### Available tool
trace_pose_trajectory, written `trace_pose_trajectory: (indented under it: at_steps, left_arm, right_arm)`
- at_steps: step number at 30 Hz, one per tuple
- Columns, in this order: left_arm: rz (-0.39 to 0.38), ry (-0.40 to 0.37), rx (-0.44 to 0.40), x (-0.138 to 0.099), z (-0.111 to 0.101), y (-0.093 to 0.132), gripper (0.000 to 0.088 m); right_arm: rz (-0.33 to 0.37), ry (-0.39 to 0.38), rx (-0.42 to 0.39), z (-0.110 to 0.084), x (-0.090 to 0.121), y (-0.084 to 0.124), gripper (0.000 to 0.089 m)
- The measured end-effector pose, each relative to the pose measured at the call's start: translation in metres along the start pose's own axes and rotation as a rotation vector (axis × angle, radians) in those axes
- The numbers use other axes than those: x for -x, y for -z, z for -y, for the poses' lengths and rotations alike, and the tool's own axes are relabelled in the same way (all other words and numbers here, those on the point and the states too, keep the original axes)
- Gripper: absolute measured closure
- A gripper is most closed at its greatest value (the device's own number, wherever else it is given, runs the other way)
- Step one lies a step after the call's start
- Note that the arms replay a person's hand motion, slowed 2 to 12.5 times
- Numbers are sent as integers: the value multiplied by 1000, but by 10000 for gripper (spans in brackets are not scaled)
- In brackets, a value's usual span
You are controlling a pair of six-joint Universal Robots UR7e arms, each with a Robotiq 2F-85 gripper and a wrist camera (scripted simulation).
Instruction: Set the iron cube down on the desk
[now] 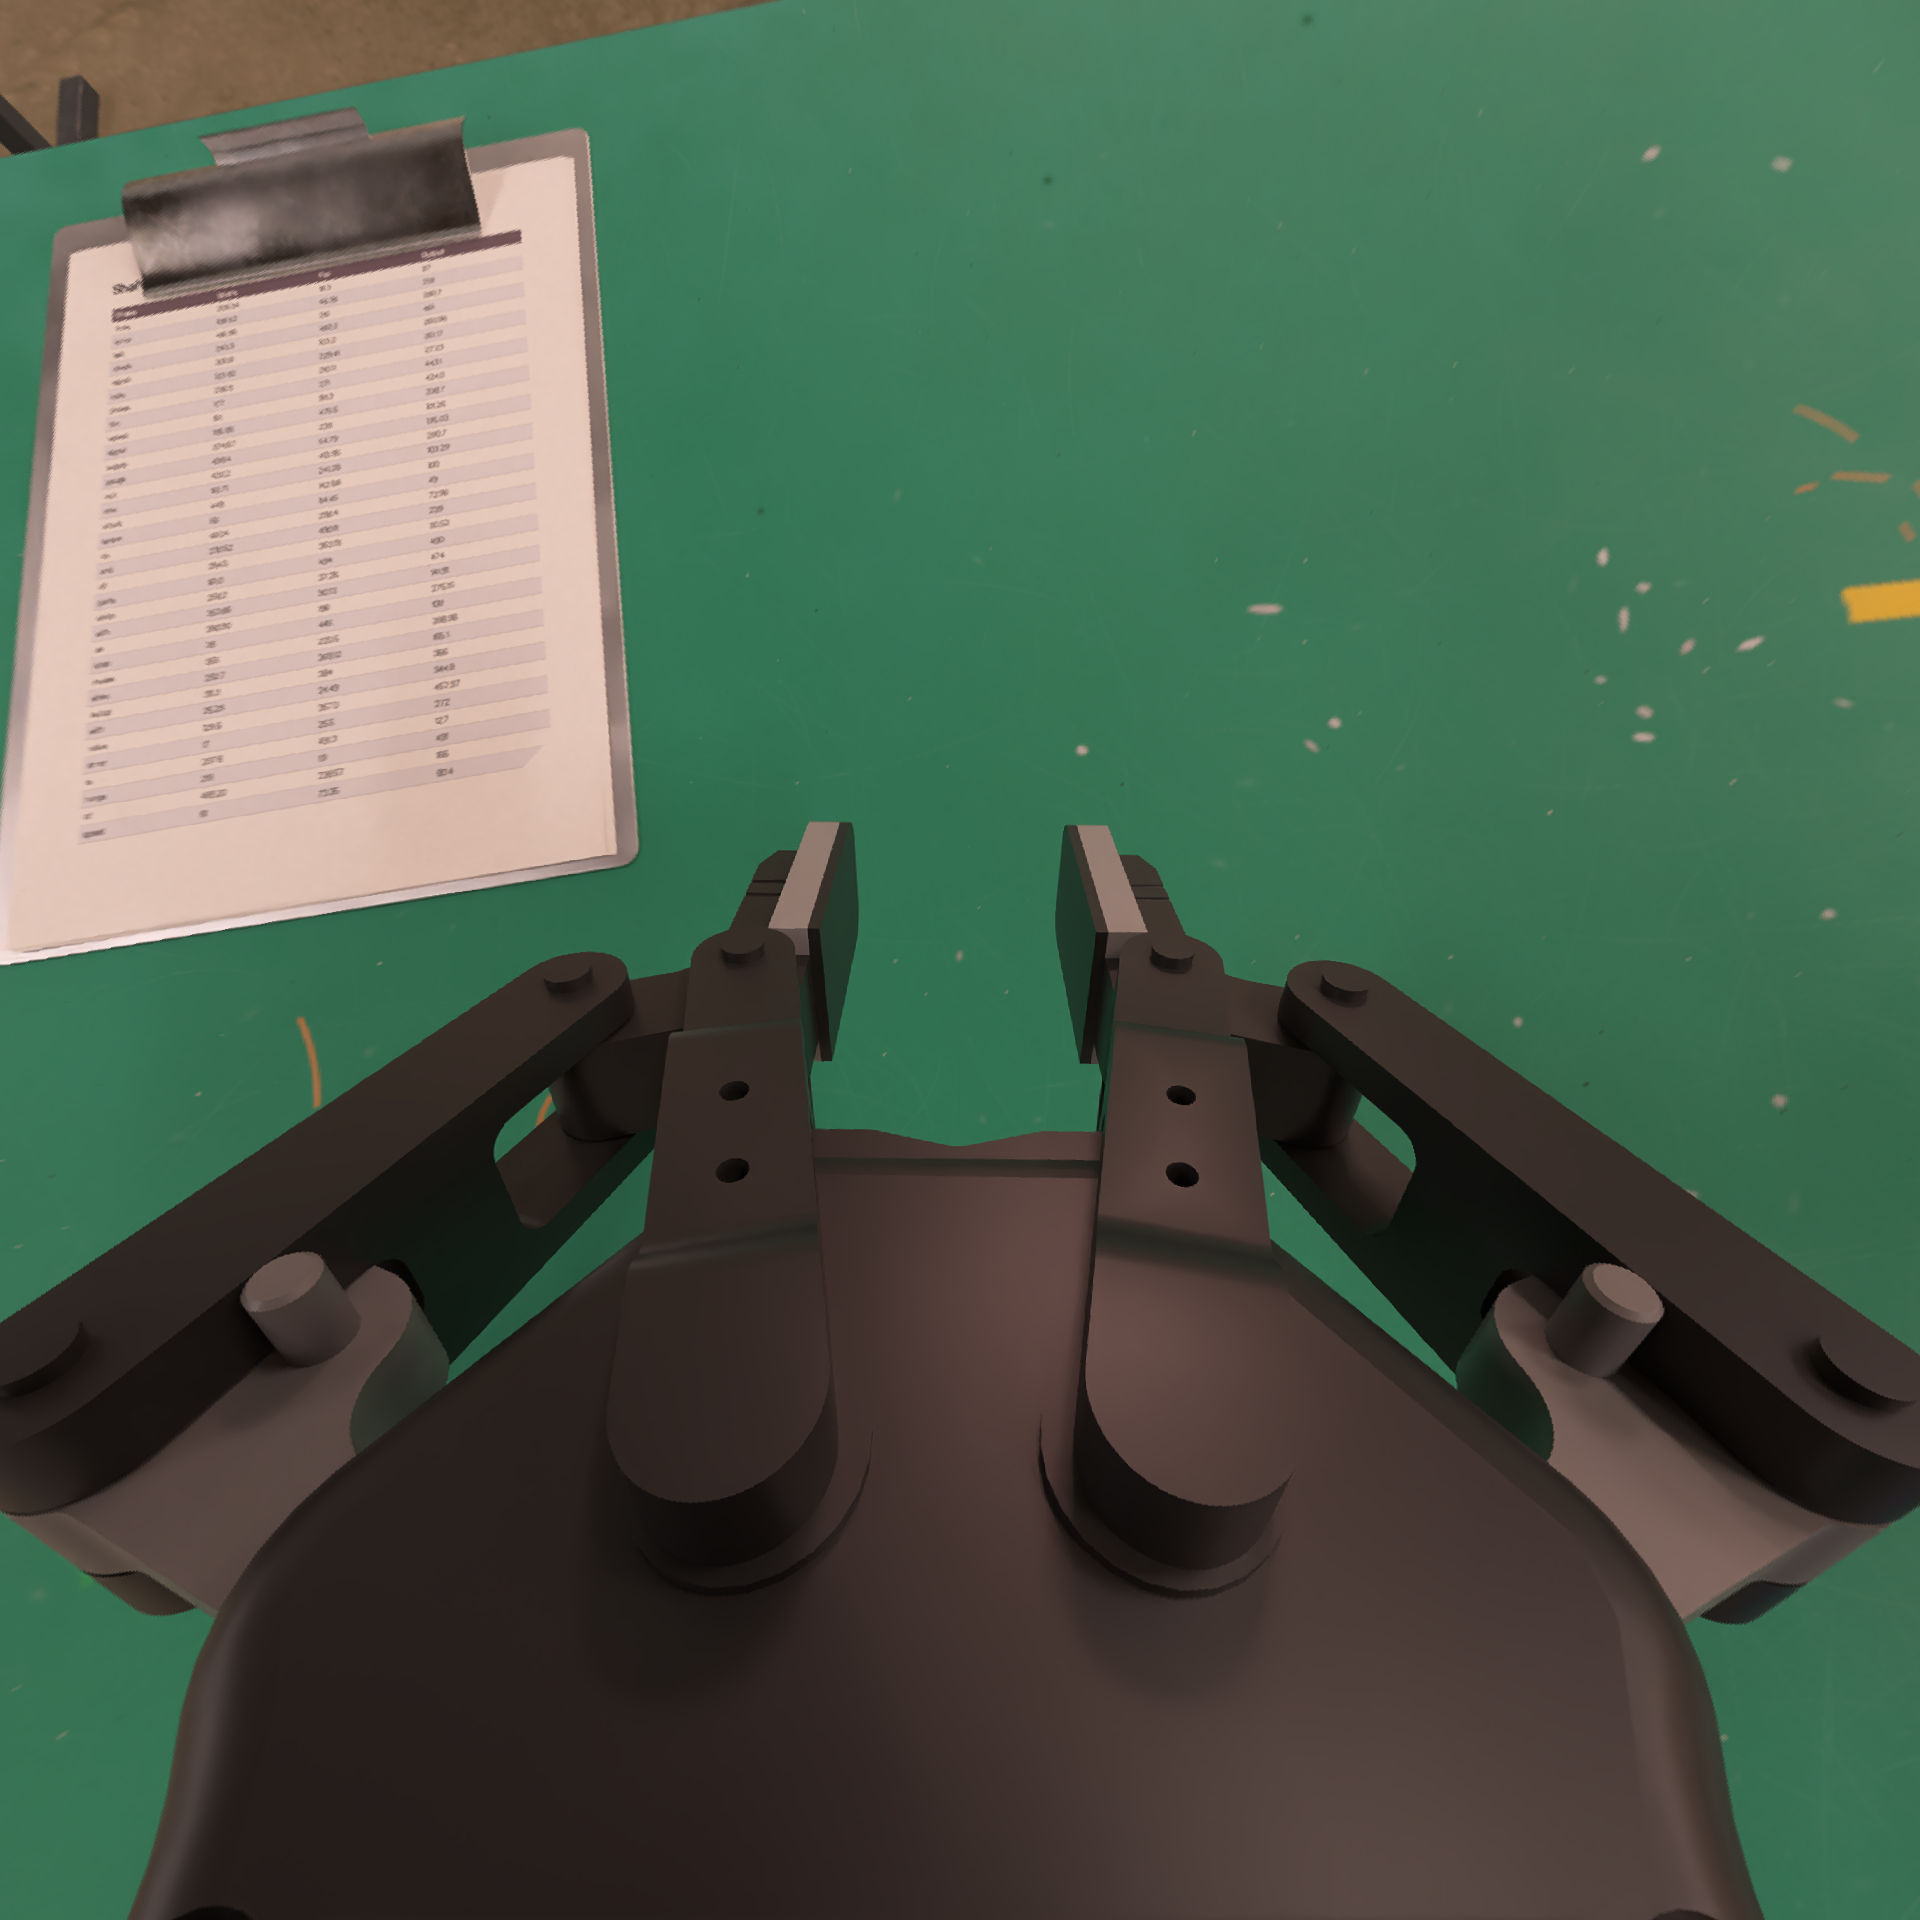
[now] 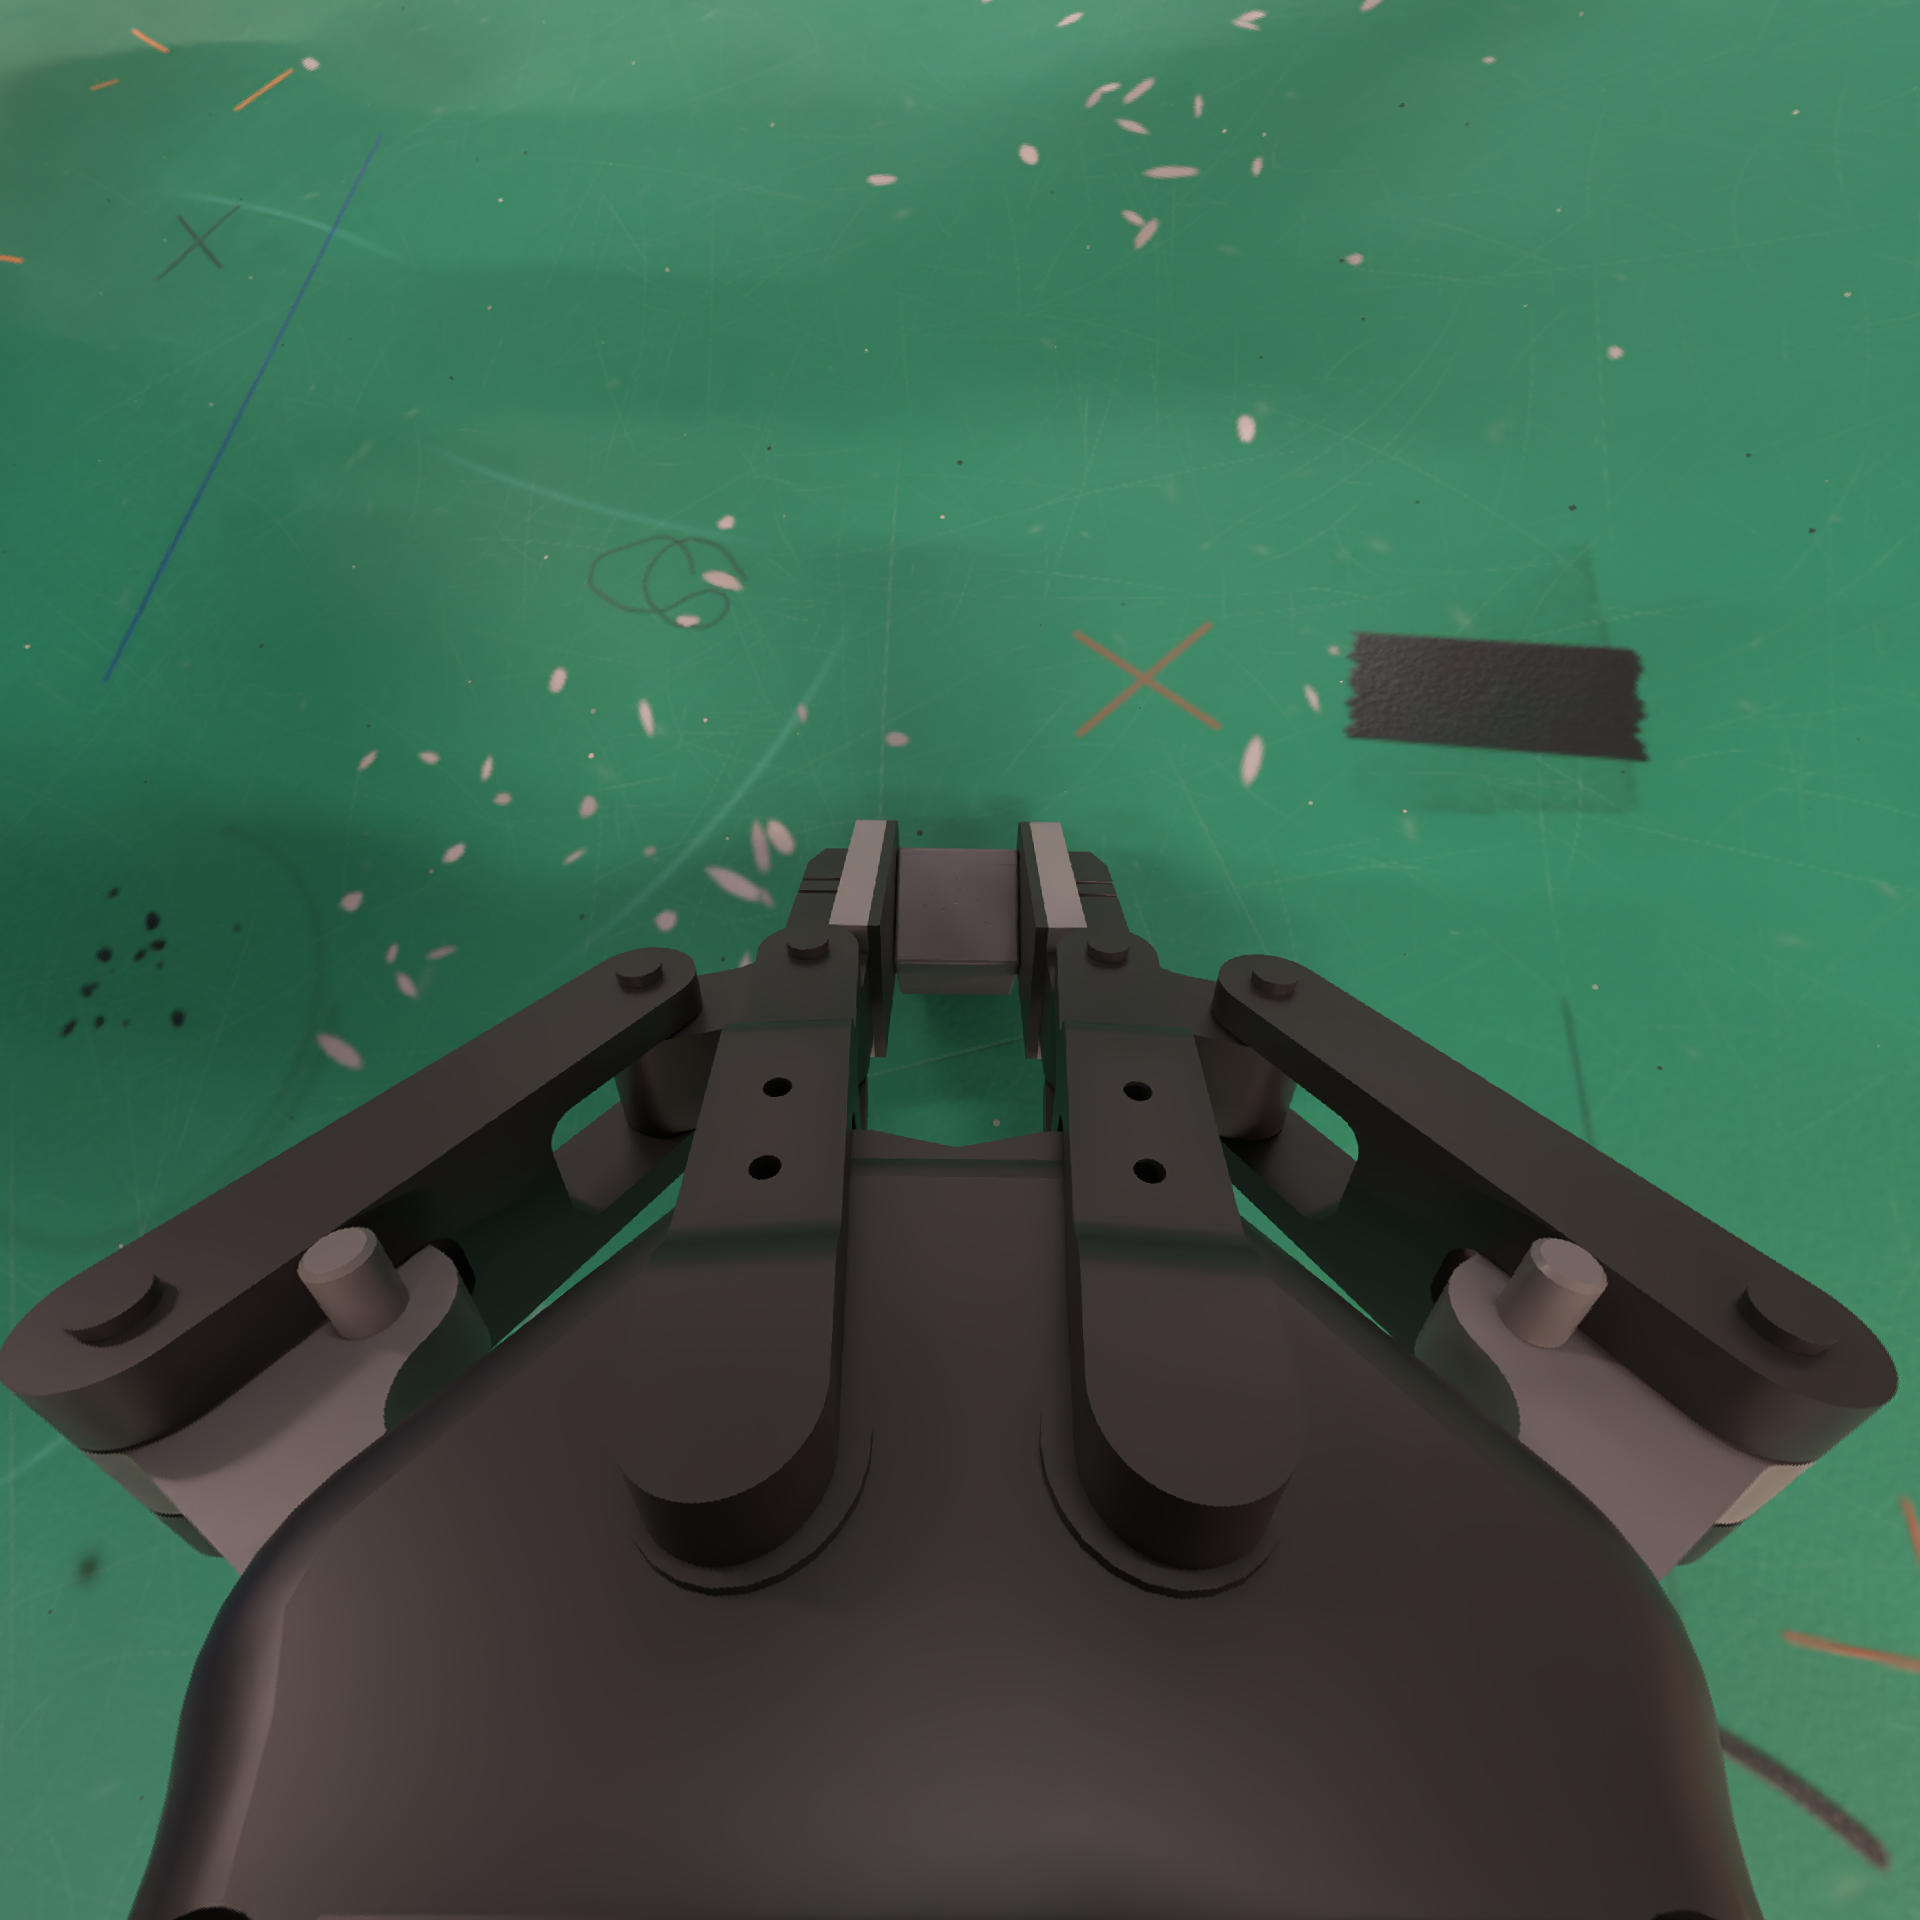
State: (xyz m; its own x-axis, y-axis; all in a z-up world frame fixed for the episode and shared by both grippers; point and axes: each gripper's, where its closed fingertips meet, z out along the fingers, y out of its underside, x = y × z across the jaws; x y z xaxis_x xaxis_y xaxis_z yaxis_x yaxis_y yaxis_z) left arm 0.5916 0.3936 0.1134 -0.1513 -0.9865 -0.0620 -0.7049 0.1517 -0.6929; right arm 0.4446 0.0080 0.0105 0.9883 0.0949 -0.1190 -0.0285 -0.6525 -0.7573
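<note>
Green and scuffed, the table [image 1: 1247, 364] fills both wrist views, flecked with pale specks, thin scratches and a few orange strokes. At its far left corner in the left wrist view lies a clipboard [image 1: 312, 540] holding a printed sheet under a dark metal clip [image 1: 301, 203]; beyond the table edge a strip of brown floor [image 1: 260, 52] shows. A short piece of yellow tape [image 1: 1883, 601] sits at the right edge of that view.

The left tool [image 1: 958, 940] hangs over bare green surface with its two fingers spread apart and nothing between the pads [image 1: 831, 935]. The clipboard lies to its left, well clear of the fingers.

In the right wrist view, the right tool [image 2: 957, 904] pinches the iron cube [image 2: 956, 914], a small grey block with a dull, slightly purplish face. Both pads [image 2: 864, 883] press flat against its opposite sides, and the cube sits near the fingertips. Whether the cube's underside touches the table cannot be told from this angle, though a soft shadow lies on the green just ahead of it.

Around the right tool the table carries a strip of black tape [image 2: 1496, 698] to the right, a tan cross mark [image 2: 1145, 681] between the tape and the tool, a scribbled loop [image 2: 665, 582] to the left, a long blue line [image 2: 244, 405] farther left, and a cluster of black dots [image 2: 125, 966] near the left edge.
</note>
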Motion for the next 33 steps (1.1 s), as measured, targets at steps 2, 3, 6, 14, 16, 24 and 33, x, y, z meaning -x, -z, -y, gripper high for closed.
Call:
trace_pose_trajectory:
  at_steps: [2, 3, 6, 14, 16, 24, 33]
  left_arm:
    - [-17, 25, -19, -2, 3, -1, 529]
    - [-27, 34, -25, -4, 4, -2, 529]
    - [-53, 54, -33, -8, 6, -5, 529]
    - [-51, 41, 24, -11, -1, -19, 520]
    - [-32, 37, 44, -10, -4, -23, 506]
    - [19, 40, 99, -8, -14, -37, 406]
    - [-10, 82, 126, -21, -18, -52, 394]
  right_arm:
    - [1, -1, 0, 0, 0, 0, 693]
    - [2, -2, 0, 0, 0, 0, 693]
    - [4, -5, -1, 0, 0, 0, 693]
    - [6, -8, -1, 0, 0, 0, 693]
    - [6, -8, -1, 0, 0, 0, 693]
    - [-1, -4, -1, 0, 0, 0, 693]
    - [-4, 0, 0, 0, 0, 0, 693]
